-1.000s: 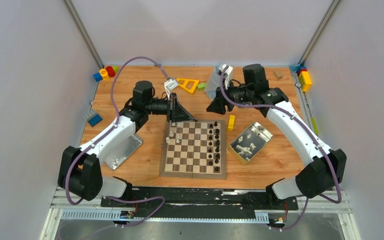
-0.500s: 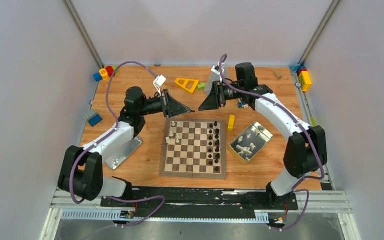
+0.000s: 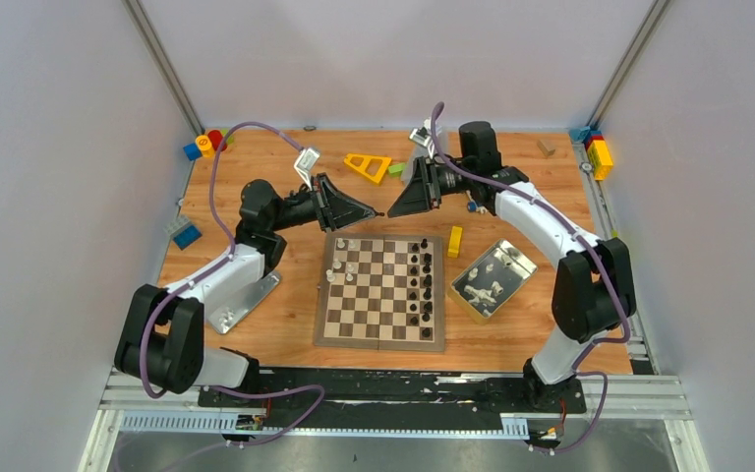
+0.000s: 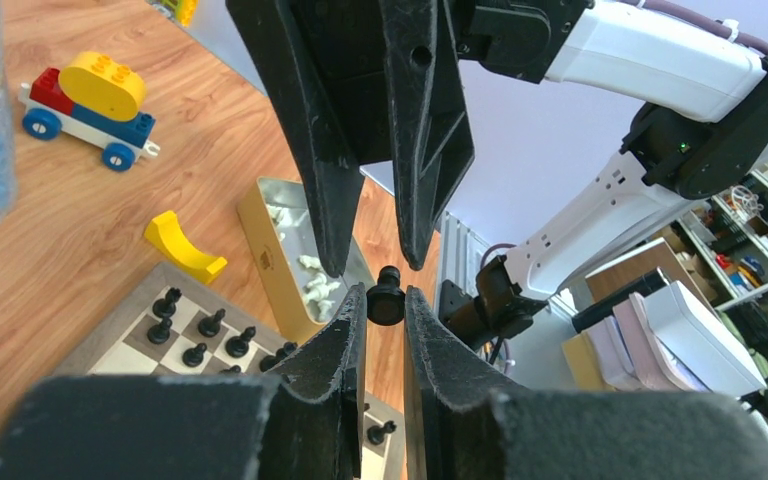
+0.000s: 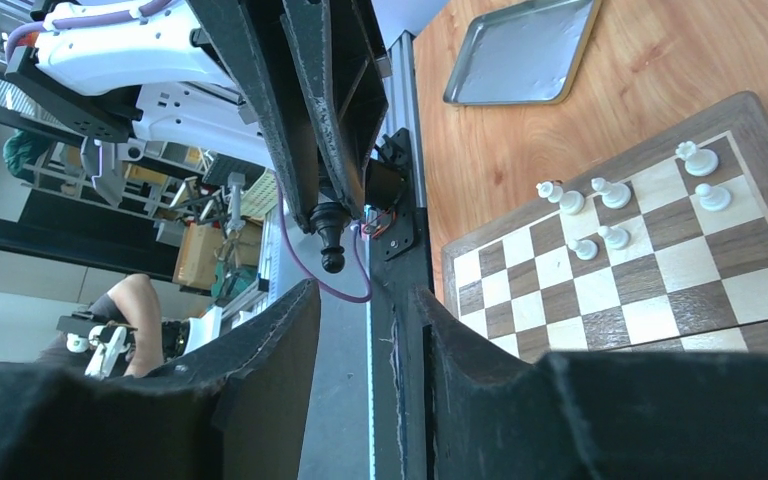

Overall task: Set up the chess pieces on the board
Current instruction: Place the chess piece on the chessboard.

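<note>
The left jaws pinch a black pawn (image 4: 387, 300), held in the air. The right jaws face them tip to tip, standing apart just short of the pawn without touching it. The board (image 3: 354, 320) lies on the counter below both, near their tips.

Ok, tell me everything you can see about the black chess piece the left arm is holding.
The black chess piece is small, glossy, seemingly plastic, with a round head, narrow neck and wider base. The left end effector pinches its base end in mid-air, head pointing toward the open right end effector, which doesn't touch it.
</note>
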Controlling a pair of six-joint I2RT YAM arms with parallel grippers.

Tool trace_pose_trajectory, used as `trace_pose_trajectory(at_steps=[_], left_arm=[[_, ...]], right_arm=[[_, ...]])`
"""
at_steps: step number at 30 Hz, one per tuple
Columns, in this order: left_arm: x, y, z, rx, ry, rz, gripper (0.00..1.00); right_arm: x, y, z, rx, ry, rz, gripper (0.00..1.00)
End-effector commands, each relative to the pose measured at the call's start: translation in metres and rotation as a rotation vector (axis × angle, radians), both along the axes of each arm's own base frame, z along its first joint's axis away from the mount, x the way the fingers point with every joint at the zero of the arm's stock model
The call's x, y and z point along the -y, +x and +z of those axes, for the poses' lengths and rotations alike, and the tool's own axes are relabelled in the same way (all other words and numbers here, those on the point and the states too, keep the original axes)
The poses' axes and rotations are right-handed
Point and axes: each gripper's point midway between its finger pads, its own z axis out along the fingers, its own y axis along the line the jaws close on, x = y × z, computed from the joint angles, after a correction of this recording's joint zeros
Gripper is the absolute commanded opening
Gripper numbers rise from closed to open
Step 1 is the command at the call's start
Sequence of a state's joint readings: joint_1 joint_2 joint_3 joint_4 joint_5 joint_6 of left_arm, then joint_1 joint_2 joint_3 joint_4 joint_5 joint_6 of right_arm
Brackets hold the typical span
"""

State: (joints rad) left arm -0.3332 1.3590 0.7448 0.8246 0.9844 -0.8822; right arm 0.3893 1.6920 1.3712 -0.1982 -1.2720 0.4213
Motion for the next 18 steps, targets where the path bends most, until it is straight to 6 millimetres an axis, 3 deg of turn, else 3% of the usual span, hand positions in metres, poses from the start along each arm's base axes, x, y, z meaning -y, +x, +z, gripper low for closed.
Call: trace_pose_trajectory(at_steps=[1,18], left_arm=[[0.000,0.002,0.009,0.063,-0.031,0.005,0.00],[0.005,-0.001,-0.002,0.093,-0.009,-0.001,0.00]], right_arm=[[-0.009,-0.003,0.010,0.015,0.040,0.059,0.38],[-0.014,-0.007,0.020,0.013,0.056,0.091,0.32]])
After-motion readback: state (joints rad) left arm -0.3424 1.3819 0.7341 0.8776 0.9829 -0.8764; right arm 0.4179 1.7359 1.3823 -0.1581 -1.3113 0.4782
